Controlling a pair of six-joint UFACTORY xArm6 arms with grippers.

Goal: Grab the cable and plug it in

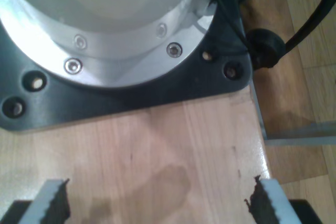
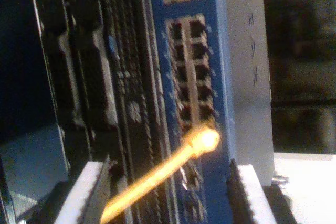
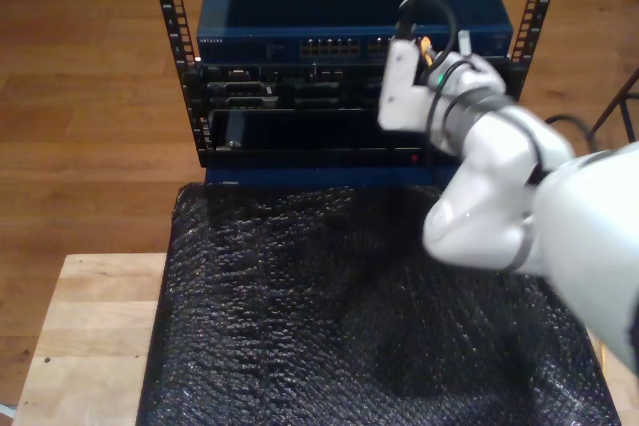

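Cable [image 2: 157,174] runs up between the fingers [image 2: 79,192] of my second gripper [image 2: 165,195], yellow-orange and thin, its bright plug tip [image 2: 205,139] lying against the blue switch [image 2: 220,77] ahead of the fingertips, at the low end of a double column of ports [image 2: 190,72]. Whether the plug sits inside a port or only touches the face, I cannot tell. The two fingers stand apart on either side of the cable; their grip on it lies below the frame edge, so I cannot tell whether they pinch it. Beyond the switch face, darker rack gear [image 2: 89,77] lies to one side.

In the exterior view my second gripper [image 3: 409,82] is up against the switch [image 3: 349,22] in the rack [image 3: 185,67], on that view's right, above the black padded mat [image 3: 349,326].

My first gripper [image 1: 157,203] has its fingers [image 1: 52,203] spread wide with only bare wooden table [image 1: 173,145] between them. Just past the fingertips sits a round metal arm base [image 1: 105,35] on a black plate [image 1: 157,85], with a black cord [image 1: 304,24] beside it.
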